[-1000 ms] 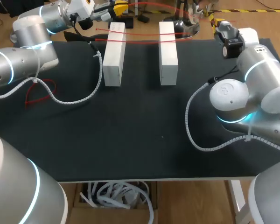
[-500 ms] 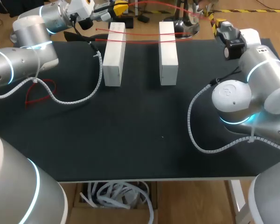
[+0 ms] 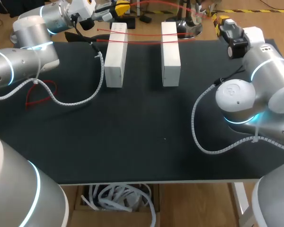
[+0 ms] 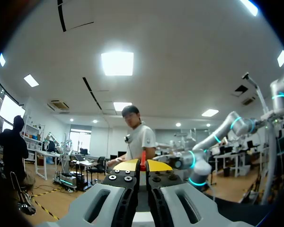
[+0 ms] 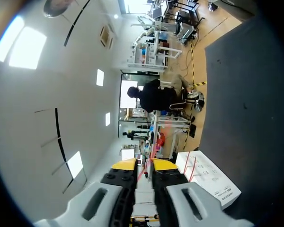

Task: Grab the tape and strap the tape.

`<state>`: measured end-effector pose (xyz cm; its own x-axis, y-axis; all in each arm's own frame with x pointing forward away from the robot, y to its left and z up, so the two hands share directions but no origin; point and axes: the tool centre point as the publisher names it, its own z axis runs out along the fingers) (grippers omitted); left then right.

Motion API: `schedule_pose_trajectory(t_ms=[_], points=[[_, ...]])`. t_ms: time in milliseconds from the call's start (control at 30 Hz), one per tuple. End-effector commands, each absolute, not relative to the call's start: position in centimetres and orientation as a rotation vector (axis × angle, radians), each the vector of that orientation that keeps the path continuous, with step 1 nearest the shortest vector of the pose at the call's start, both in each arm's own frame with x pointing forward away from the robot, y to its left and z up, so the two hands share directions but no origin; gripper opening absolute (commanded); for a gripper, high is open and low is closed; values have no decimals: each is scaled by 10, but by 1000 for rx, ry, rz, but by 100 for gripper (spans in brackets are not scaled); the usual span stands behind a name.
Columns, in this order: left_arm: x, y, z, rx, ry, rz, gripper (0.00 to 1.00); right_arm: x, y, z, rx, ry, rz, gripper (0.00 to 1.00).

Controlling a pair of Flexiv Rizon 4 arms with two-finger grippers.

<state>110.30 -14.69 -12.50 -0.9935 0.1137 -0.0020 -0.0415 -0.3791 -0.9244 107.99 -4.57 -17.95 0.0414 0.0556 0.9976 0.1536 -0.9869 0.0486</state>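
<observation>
The tape (image 3: 154, 4) is hanging in a red arc beyond the tabletop's (image 3: 142, 127) far edge, with one end pinched in the nearly closed left jaws and the other between the part-open right jaws. Strapping seems to be starting. Next it needs lowering, taut, across both blocks (image 3: 115, 54), beside two strands (image 3: 142, 34) lying there.

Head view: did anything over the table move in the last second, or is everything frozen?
The right arm's gripper drifted slightly to its right and away from the robot, part open around the red tape. Nothing was taken hold of or let go. The left gripper, shut on the tape, the two white blocks and the red strands across them stayed put.
</observation>
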Motion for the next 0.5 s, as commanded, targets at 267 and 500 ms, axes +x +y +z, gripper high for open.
schedule_pose_trajectory(t_ms=[267,500], points=[[1105,-147,-126,-106,-1691,2530,0,1085,-44,-176,-2217,-240,-2113,0],[1105,-147,-126,-106,-1691,2530,0,1084,-43,-176,-2228,-279,-2094,0]])
